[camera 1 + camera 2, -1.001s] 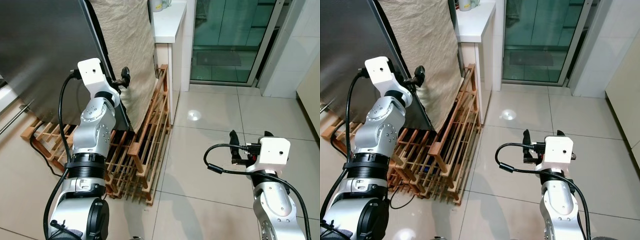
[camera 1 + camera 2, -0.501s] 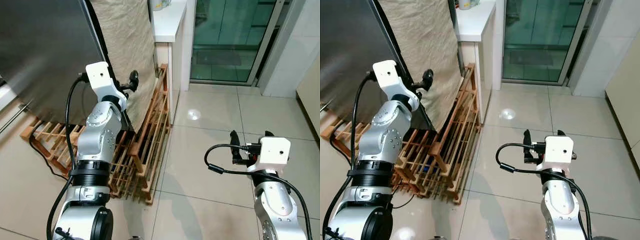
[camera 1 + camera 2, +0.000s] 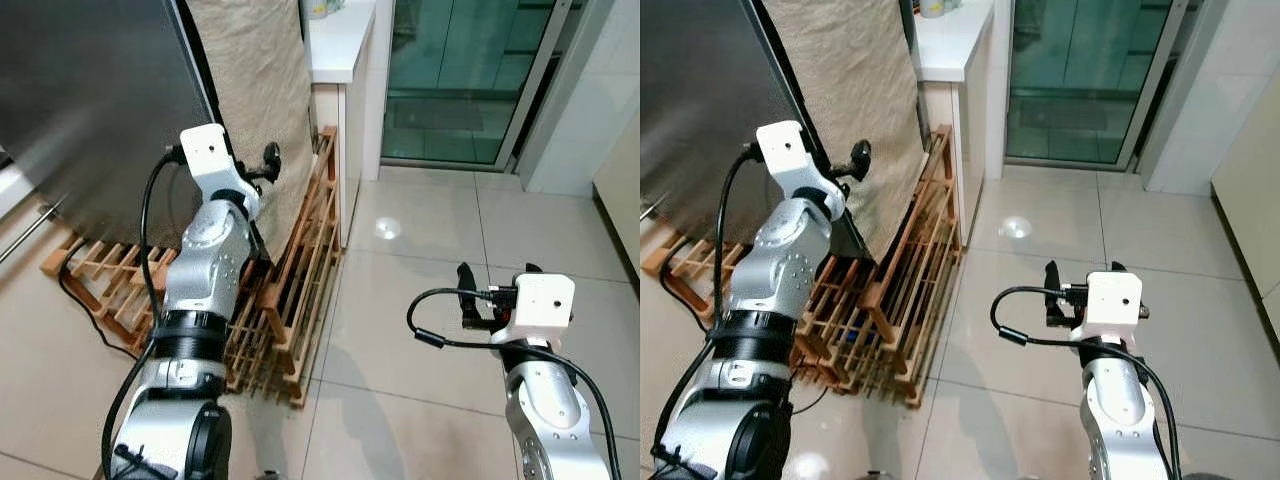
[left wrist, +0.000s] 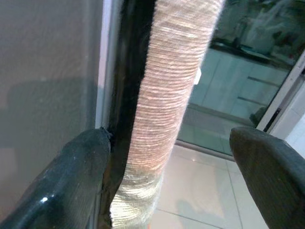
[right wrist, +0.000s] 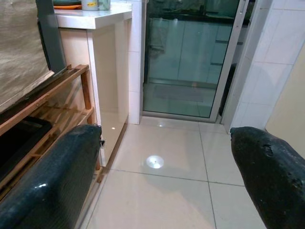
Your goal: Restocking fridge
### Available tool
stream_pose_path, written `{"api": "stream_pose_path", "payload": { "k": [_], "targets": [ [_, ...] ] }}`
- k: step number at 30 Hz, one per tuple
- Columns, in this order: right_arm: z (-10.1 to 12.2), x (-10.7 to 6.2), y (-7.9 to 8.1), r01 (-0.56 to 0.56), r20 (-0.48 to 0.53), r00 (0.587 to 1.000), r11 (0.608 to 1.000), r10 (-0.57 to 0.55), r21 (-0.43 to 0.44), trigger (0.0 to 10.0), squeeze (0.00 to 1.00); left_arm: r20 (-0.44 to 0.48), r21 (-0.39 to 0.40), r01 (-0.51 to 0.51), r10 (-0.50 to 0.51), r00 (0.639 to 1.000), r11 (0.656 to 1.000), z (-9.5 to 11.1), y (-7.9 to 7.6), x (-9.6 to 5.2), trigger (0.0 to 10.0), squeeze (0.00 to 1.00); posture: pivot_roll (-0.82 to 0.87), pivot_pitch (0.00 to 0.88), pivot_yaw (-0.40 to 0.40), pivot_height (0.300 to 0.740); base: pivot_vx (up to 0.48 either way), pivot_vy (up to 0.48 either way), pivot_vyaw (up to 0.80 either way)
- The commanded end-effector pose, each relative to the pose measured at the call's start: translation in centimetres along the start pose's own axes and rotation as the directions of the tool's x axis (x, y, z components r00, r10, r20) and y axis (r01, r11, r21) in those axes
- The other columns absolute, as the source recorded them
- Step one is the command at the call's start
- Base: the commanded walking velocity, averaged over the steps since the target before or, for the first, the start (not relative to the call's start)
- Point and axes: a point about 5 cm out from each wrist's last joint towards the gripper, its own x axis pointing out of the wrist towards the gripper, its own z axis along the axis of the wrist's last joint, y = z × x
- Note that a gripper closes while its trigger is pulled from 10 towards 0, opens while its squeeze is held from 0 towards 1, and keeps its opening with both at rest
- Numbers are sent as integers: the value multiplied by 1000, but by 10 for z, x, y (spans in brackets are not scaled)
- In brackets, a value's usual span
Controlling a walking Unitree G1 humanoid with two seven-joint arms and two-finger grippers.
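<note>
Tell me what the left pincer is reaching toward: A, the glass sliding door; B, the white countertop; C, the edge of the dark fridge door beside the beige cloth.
C: the open left pincer is raised at the fridge door edge, next to the beige cloth.

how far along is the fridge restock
Barely begun. Done: nothing visibly stocked. In hand: the left tool is open at the edge of the shut fridge door, beside the beige cloth. The right tool hangs open over the floor, carrying nothing. Left: opening the door and loading food.
</note>
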Motion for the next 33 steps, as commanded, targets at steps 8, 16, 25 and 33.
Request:
{"api": "stream_pose_path", "payload": {
  "k": [8, 16, 25, 33],
  "targets": [
    [1, -3, -4, 10, 4, 1000, 1000, -10, -15, 10000, 0, 32, -30, 0, 1, 999, 1000, 7, 3, 5, 10000, 0, -158, 0, 98, 740, 0, 0, 0],
    [4, 4, -1, 1, 16, 1000, 1000, -1, -17, 10000, 0, 81, -29, 361, -358, 930, 932, 10, -65, 15, 10000, 0, -161, 0, 95, 740, 0, 0, 0],
    [5, 5, 0, 10, 27, 1000, 1000, -10, -12, 10000, 0, 53, -137, 652, -651, 757, 746, -15, -137, 1, 10000, 0, -194, 0, 113, 740, 0, 0, 0],
    [3, 6, 1, 19, 24, 1000, 1000, -18, -12, 10000, 0, 37, -261, 851, -876, 481, 456, -47, -212, -46, 10000, 0, -236, 0, 125, 740, 0, 0, 0]
  ]
}}
